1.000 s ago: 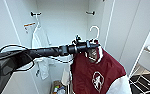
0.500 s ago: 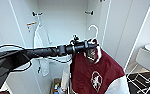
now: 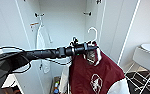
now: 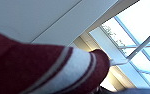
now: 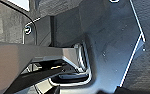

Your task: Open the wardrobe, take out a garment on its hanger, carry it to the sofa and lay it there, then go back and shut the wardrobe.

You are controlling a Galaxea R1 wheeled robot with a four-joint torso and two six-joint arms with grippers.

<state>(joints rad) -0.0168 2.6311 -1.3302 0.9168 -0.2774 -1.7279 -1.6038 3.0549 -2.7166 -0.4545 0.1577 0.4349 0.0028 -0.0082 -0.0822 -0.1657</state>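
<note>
- The left gripper (image 3: 92, 48) sat just right of the head view's centre, at the end of a dark arm that reached in from the left edge, and it was clamped on the hanger (image 3: 93, 33) right below the hook.
- The hanger's white curved hook rose straight above the gripper, free in the air in front of the open wardrobe (image 3: 63, 22).
- The garment (image 3: 97, 75), dark red with a white emblem on its chest and a white sleeve at the lower right, hung directly beneath the gripper and filled the lower middle of the frame.
- In the left wrist view the garment's striped red-and-white collar (image 4: 73, 67) lay close across the lower left, with the hanger's slim white bar (image 4: 141, 47) slanting up to the right edge.
- Inside the wardrobe, at upper left of the head view, a white shirt (image 3: 42, 37) hung by the inner left wall, well apart from the gripper.
- A small white chair (image 3: 147, 56) stood at the right edge, on a dark floor (image 3: 141, 80).
- The right wrist view showed dark robot parts; whether the right gripper was open or closed I could not tell.
</note>
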